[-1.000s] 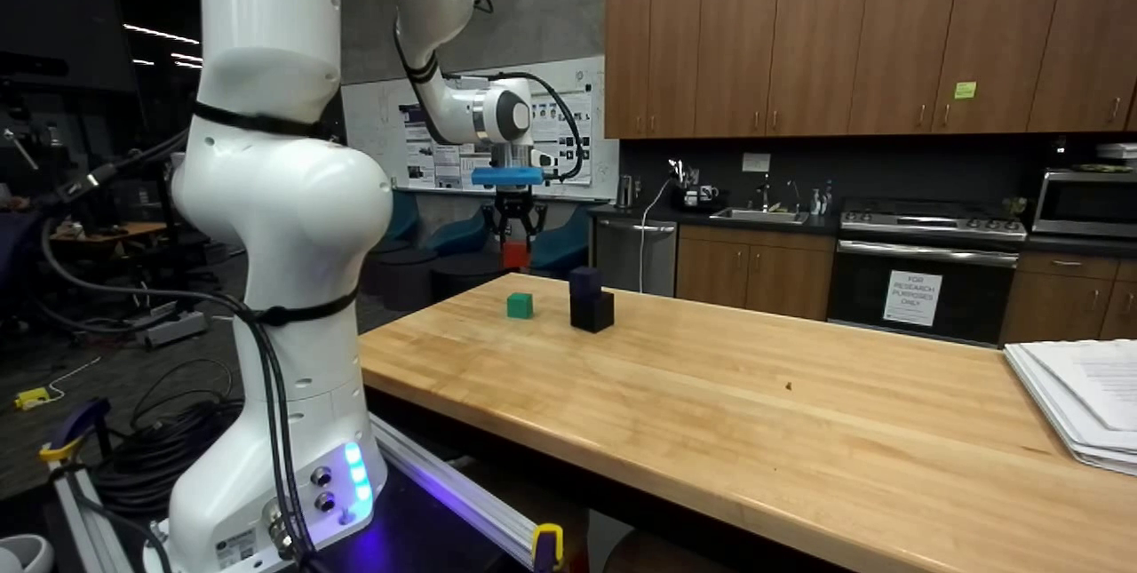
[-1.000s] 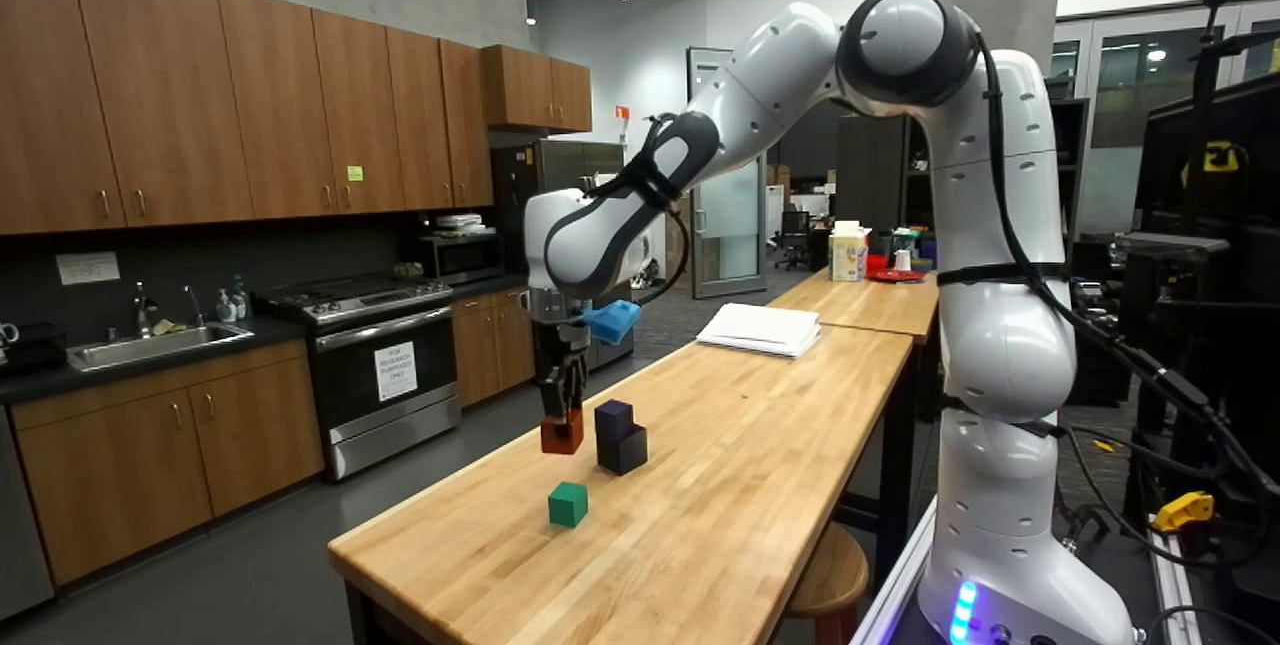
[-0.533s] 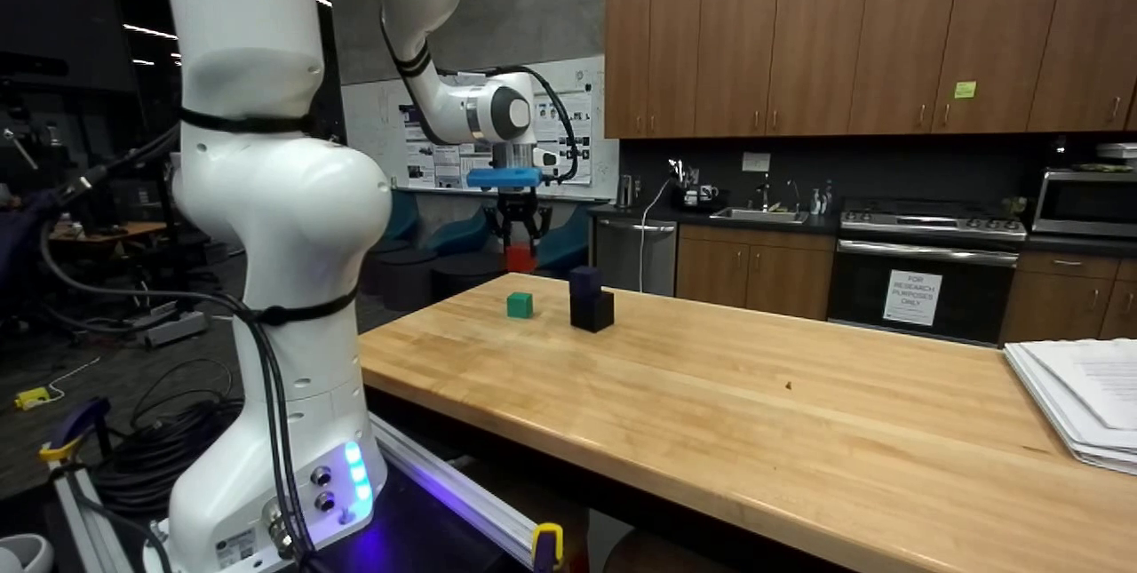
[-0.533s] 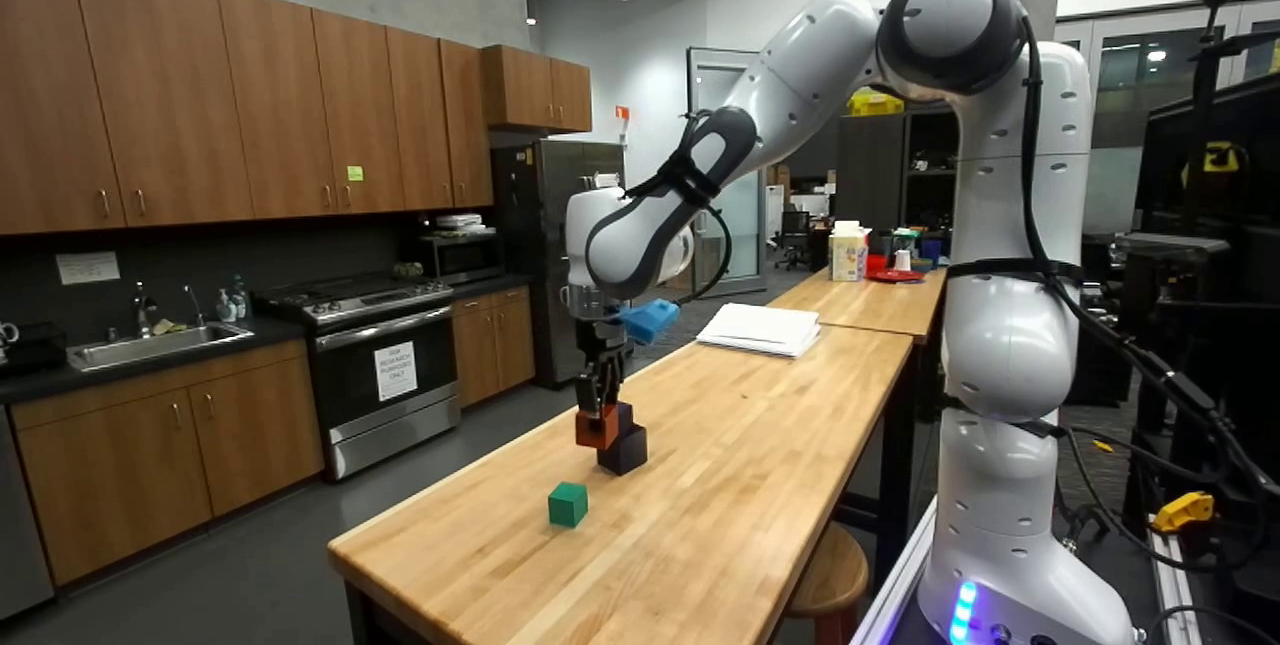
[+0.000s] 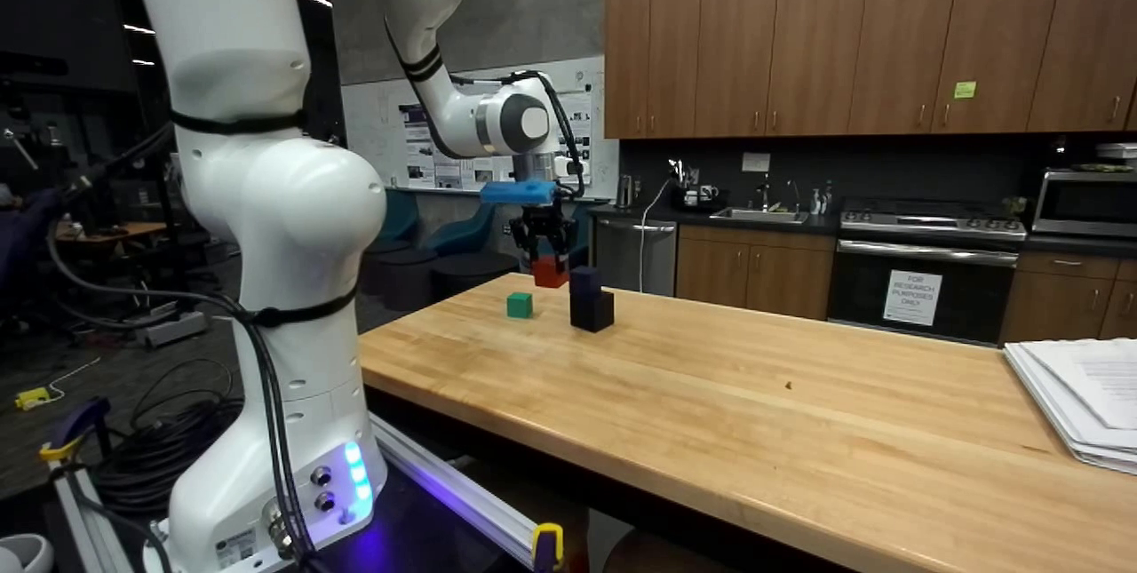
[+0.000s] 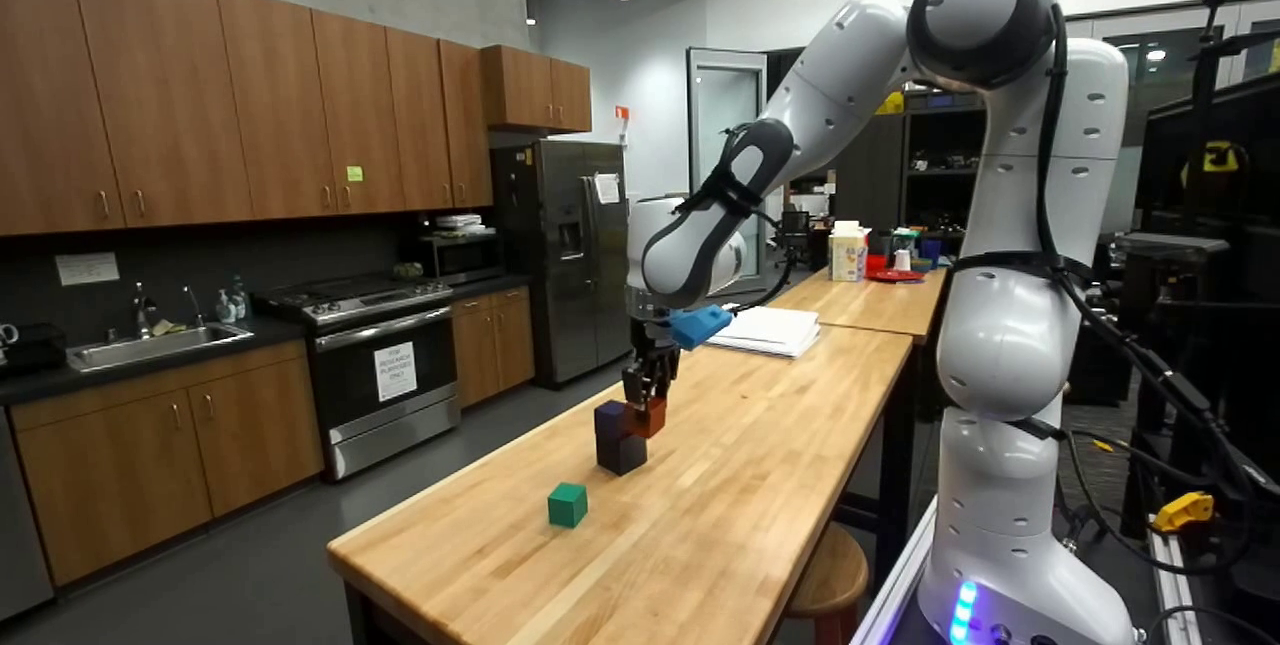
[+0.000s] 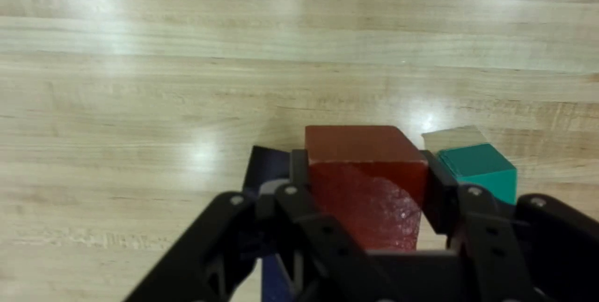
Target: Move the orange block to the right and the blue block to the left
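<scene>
1. White jointed robot arm (image 5: 284, 200), at the left in an exterior view, stretched out above the pale wooden table (image 5: 755, 404). Left and right below follow that view.

2. Small green-teal cube (image 5: 520, 306), resting toward the table's far left, apart from the other cubes. It has no part in the task sentence.

3. Black two-fingered gripper (image 7: 365, 171), pointing down. In the wrist view its fingers are parted only by a cube's breadth, one against each side of the small red-orange cube (image 5: 550, 273), which it appears to hold firmly. That is the orange block, hanging above the table. I judge the step in hand to be carrying it to its new place.

4. Small dark navy cube (image 5: 585, 282), sitting on a near-black cube (image 5: 592, 312), just beside the held one; whether they touch I cannot tell. I take the navy cube for the blue block, not yet taken up. Next, the orange block should pass clear of this pair, be lowered flat to the right and let go. From whose side "right" is meant, the pictures do not settle.

5. White stack of paper sheets (image 5: 1066, 404), lying at the table's right, well apart from the cubes.
</scene>
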You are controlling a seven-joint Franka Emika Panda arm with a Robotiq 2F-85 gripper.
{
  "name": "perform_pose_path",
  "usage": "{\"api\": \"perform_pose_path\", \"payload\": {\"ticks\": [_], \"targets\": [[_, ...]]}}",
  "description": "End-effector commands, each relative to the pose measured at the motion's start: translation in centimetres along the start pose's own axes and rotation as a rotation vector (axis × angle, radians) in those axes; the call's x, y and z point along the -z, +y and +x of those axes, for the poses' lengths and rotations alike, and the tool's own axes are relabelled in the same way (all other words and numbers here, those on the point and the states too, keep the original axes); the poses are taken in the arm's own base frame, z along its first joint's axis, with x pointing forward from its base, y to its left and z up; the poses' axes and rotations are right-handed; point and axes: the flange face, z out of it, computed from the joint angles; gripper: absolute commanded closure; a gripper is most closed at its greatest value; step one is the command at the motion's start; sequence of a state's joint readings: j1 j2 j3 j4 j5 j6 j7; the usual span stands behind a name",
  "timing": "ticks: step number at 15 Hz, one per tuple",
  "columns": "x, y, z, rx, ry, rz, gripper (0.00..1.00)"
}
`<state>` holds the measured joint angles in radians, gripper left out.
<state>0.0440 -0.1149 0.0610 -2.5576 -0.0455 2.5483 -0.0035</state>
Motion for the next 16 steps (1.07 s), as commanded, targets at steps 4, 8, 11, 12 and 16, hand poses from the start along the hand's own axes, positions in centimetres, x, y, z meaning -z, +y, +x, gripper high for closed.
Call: {"api": "perform_pose_path", "payload": {"ticks": [4, 8, 11, 12, 16], "targets": [[-2.0, 4.7, -2.5, -0.161, 0.007, -0.058, 0.69], [-2.9, 6.8, -2.3, -0.252, -0.003, -0.085, 0.69], [-3.7, 8.4, -1.8, -0.309, -0.014, -0.102, 0.69], [-4.1, 8.8, -1.5, -0.329, -0.021, -0.105, 0.69], [-6.1, 10.2, -0.3, -0.386, -0.062, -0.109, 0.69]]}}
